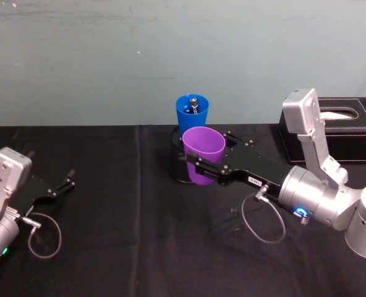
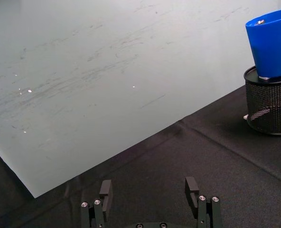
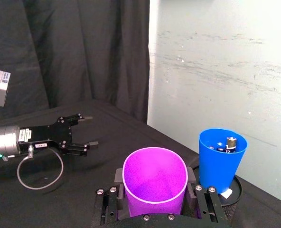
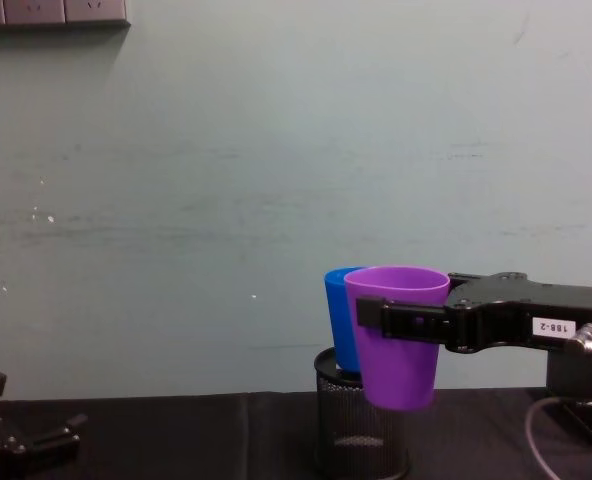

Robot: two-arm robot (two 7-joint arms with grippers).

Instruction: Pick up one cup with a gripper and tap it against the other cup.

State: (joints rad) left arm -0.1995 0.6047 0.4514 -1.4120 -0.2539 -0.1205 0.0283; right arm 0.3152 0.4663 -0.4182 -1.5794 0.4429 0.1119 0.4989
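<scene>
My right gripper (image 1: 198,166) is shut on the purple cup (image 1: 203,151) and holds it upright above the table, one finger on each side of the cup (image 3: 154,180). The blue cup (image 1: 192,114) stands upright in the top of a black mesh pen holder (image 1: 178,167), just behind the purple one. In the right wrist view a narrow gap shows between the purple cup and the blue cup (image 3: 222,159). From the chest the purple cup (image 4: 396,330) overlaps the blue cup (image 4: 338,320). My left gripper (image 1: 65,184) rests open at the far left, nothing between its fingers.
A battery-like object (image 3: 231,141) lies inside the blue cup. A black tissue box (image 1: 340,130) stands at the back right, behind my right arm. Black cloth covers the table and a pale wall runs close behind the cups. Cables loop beside both wrists.
</scene>
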